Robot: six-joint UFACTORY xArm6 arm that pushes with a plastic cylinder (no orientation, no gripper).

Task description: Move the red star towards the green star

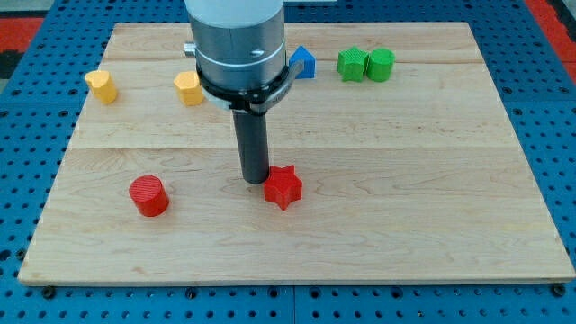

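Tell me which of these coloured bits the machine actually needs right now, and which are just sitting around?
In the job: red star, with my tip touching its left side; green star, near the view's top.

Just lying about: red cylinder, two yellow blocks, blue block, green cylinder.

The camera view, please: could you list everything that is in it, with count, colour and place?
red star: one, red, centre of the board, just right of my tip and touching or nearly touching it.
red cylinder: one, red, lower left.
yellow blocks: two, yellow, upper left; one near the left edge, one beside the arm; shapes unclear.
blue block: one, blue, top centre, partly behind the arm.
green blocks: two, green, top right, side by side; the left one looks star-like, the right one rounder.
wooden board: one, light wood, on a blue perforated table.
my tip: one, dark rod, at the red star's left.
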